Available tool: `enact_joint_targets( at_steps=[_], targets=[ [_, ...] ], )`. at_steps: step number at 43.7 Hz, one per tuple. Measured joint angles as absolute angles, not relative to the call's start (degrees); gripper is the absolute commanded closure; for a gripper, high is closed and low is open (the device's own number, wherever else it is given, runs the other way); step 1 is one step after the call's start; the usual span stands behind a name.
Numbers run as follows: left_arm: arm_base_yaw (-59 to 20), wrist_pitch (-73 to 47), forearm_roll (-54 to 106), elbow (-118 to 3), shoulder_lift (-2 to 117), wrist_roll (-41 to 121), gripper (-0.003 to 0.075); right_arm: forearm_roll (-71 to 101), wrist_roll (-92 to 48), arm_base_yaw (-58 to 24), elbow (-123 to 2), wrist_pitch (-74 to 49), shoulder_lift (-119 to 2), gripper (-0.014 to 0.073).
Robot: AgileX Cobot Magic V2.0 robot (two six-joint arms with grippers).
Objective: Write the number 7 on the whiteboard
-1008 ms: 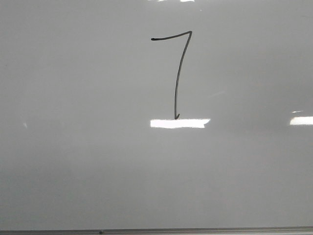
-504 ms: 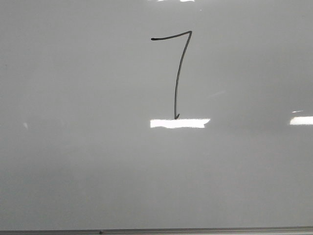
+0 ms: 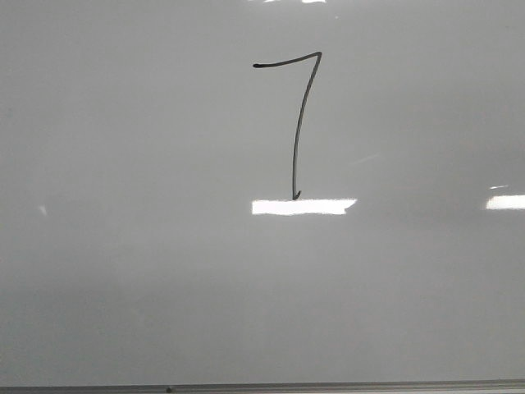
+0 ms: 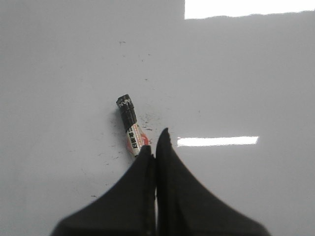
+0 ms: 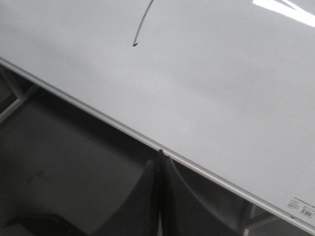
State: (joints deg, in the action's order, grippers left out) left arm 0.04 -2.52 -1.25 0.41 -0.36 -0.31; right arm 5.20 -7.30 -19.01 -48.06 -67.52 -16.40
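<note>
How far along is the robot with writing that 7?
It looks finished: the number 7 stands complete on the whiteboard, top bar and long stem. The marker lies on the board just beyond the shut left gripper; the right gripper is shut too. Nothing seems left to write.

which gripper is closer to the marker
Left. The left gripper has its tips right beside the marker on the whiteboard; the right gripper sits at the board's edge, with no marker in its view.

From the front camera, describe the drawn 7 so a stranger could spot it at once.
The whiteboard fills the view. Above centre runs the number 7, a thin black line: short top bar, long near-vertical stem, tiny hook. Unlike the bright white reflection under its foot, it is dark.
</note>
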Motion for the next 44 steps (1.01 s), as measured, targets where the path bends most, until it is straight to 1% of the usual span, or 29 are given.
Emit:
enact_joint_targets(
  at_steps=[4, 13, 22, 35, 44],
  targets=[
    [0.0, -2.5, -1.3, 0.4, -0.4, -0.3, 0.0741, 4.5, -7.3, -15.1, -43.9, -61.7, -13.7, 0.0661],
    [0.0, -2.5, -1.3, 0.4, -0.4, -0.3, 0.0741, 4.0, -7.3, -7.1, -27.8, -41.5, -6.5, 0.0661],
    [0.0, -2.5, -1.3, 0.4, -0.4, -0.3, 0.0741, 4.0, -7.3, -2.8, -13.5, -25.0, -1.1, 0.0661],
    [0.0, -2.5, -1.3, 0.4, -0.4, -0.3, 0.0741, 4.0, -7.3, 0.5, -0.6, -10.6, 0.6, 0.0661],
    [0.0, -2.5, -1.3, 0.4, -0.4, -0.3, 0.0741, 4.0, -7.3, 0.5, 1.5, -4.9, 0.6, 0.0661]
  ],
)
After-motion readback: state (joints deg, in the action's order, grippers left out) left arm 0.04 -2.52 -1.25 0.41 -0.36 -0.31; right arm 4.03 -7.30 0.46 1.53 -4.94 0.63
